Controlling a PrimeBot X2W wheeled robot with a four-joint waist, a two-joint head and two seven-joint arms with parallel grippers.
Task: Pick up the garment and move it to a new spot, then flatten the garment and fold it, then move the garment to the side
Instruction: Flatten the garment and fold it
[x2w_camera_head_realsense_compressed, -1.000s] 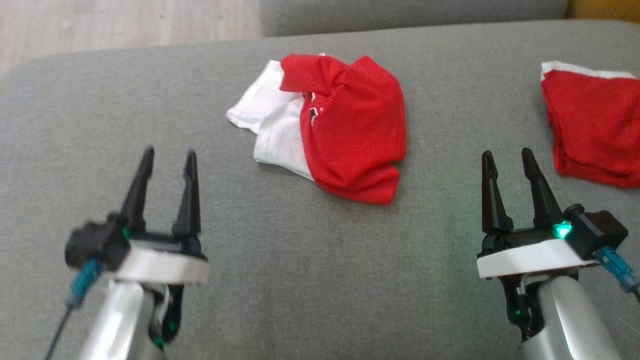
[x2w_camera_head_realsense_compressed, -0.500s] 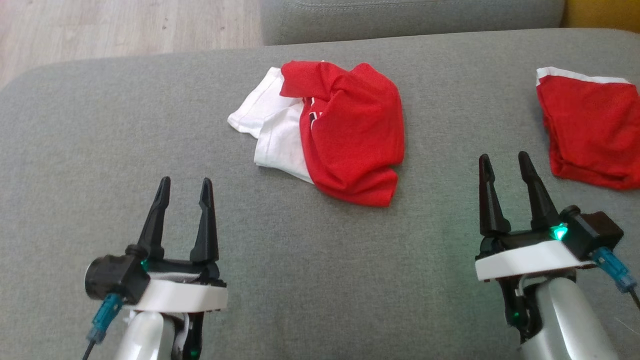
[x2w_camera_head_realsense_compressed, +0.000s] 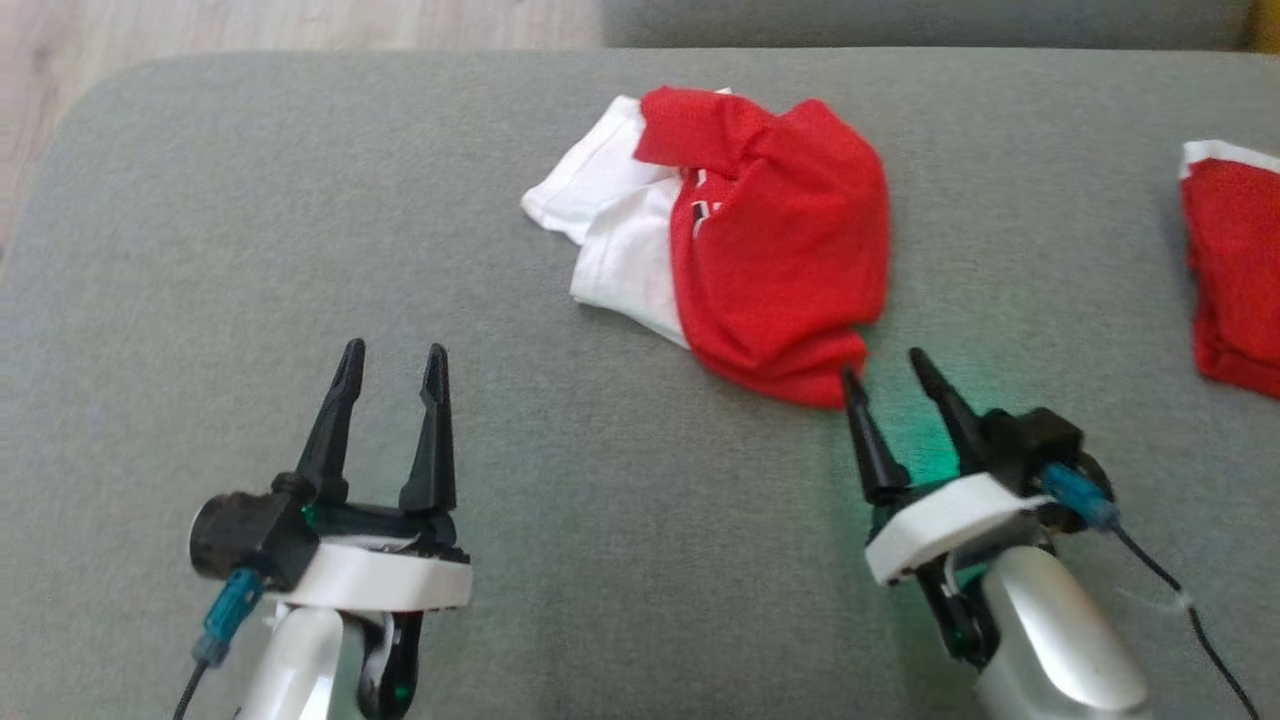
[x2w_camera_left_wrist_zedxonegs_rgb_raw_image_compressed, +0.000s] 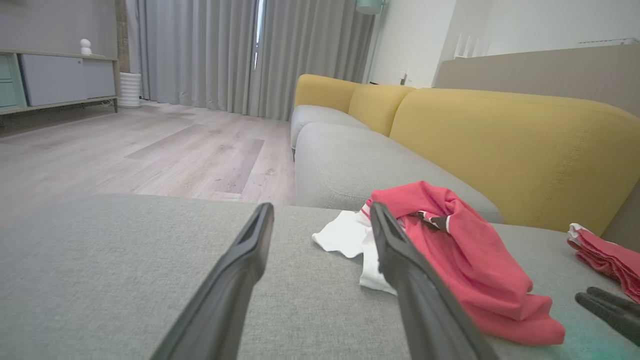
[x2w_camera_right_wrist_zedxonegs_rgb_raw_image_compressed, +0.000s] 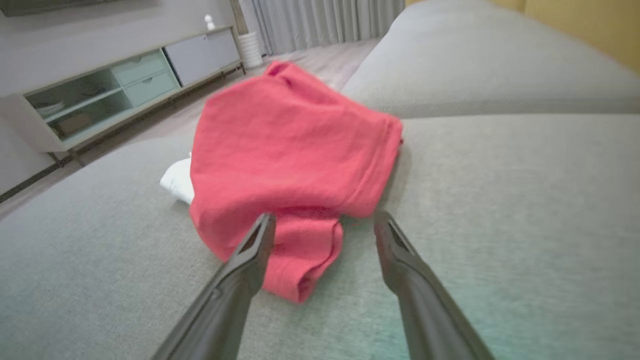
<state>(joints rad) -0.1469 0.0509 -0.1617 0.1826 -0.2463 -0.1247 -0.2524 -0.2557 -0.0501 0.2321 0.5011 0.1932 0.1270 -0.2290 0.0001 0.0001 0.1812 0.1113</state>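
Note:
A crumpled red and white garment (x2w_camera_head_realsense_compressed: 745, 235) lies in a heap on the grey sofa seat (x2w_camera_head_realsense_compressed: 300, 230), toward the back. My right gripper (x2w_camera_head_realsense_compressed: 886, 362) is open, tilted left, with its fingertips at the garment's near red corner. In the right wrist view that red corner (x2w_camera_right_wrist_zedxonegs_rgb_raw_image_compressed: 300, 260) lies between the spread fingers of my right gripper (x2w_camera_right_wrist_zedxonegs_rgb_raw_image_compressed: 325, 220). My left gripper (x2w_camera_head_realsense_compressed: 395, 355) stands open over bare cushion, to the left of and nearer than the garment. The left wrist view shows the garment (x2w_camera_left_wrist_zedxonegs_rgb_raw_image_compressed: 465, 260) to the right beyond my open left gripper (x2w_camera_left_wrist_zedxonegs_rgb_raw_image_compressed: 322, 210).
A second red cloth with a white edge (x2w_camera_head_realsense_compressed: 1235, 270) lies at the seat's far right. Another grey cushion (x2w_camera_left_wrist_zedxonegs_rgb_raw_image_compressed: 360, 170) and yellow backrests (x2w_camera_left_wrist_zedxonegs_rgb_raw_image_compressed: 510, 145) stand behind. Wooden floor (x2w_camera_head_realsense_compressed: 250, 25) lies beyond the seat's left edge. A low cabinet (x2w_camera_right_wrist_zedxonegs_rgb_raw_image_compressed: 125, 85) stands across the room.
The head camera has shifted, so the whole picture moved. My right gripper has gone down and left to the garment's near corner. My left gripper moved right, then held. Both stayed open.

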